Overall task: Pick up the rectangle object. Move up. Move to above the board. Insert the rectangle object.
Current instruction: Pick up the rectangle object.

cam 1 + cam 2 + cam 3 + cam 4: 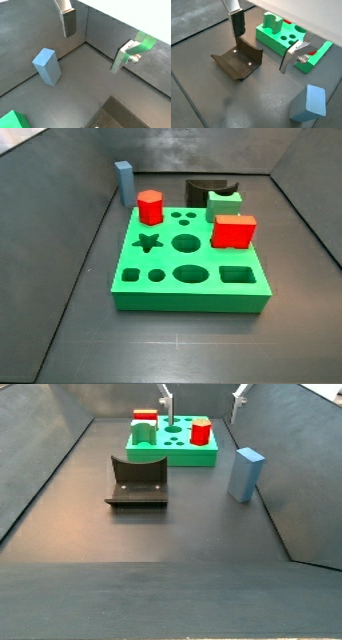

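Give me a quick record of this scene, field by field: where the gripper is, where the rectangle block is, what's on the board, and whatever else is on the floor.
gripper: open, empty, in the air, apart from every piece
rectangle object: light grey-blue block standing upright on the floor near a side wall, not held
board: green slab flat on the floor with star, round and square holes
on the board: red hexagonal prism, red cube, small green block
fixture: dark bracket on the floor between board and camera in a side view
task stage: pick-up not yet done
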